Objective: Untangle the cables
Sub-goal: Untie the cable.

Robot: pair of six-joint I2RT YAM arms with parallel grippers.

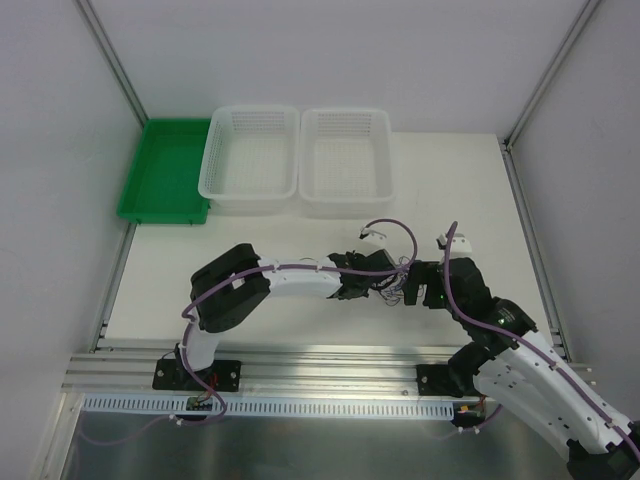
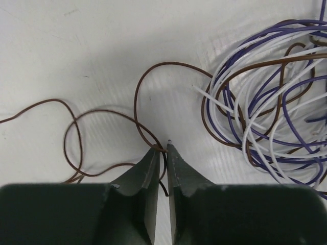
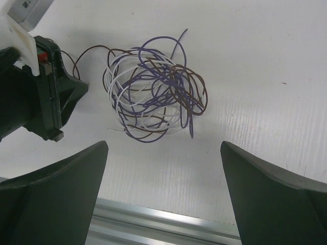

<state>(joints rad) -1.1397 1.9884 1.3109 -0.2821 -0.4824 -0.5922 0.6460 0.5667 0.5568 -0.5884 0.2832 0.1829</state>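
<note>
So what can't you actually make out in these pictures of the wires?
- Left wrist view: the cable tangle is cut off by the right edge, and the brown wire runs off the left edge.
- Left wrist view: the left gripper hides where the brown wire goes beneath its fingers.
- Top view: the cable tangle is too small to trace single strands, and the left gripper covers part of it.
</note>
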